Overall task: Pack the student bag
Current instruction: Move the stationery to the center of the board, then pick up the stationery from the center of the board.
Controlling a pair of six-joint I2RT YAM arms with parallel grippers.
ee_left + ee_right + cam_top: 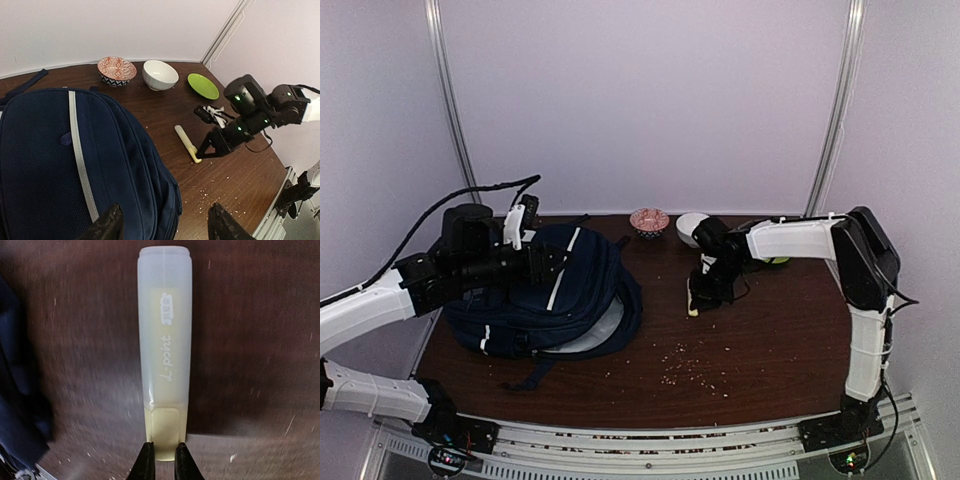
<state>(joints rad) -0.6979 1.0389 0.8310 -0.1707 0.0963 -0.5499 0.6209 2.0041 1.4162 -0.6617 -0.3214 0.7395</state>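
Now the highlighter, likely light and slick, is pinched at its end by the right gripper; the left gripper is held wide above the bag.

Large navy striped fabric backpack fills the left. Red patterned bowl, plain white bowl crowd far edge; brown wooden tabletop open near right.

Walls: plain, pale lilac-white, closing in tabletop on three sides, filling upper half of top view. Two slim metal posts slant up at upper left and upper right, at wall joints. Tabletop: dark brown wood grain, slightly glossy, right edge curved. Slotted metal rail along bottom of frame. Light soft, even; shadows faint.
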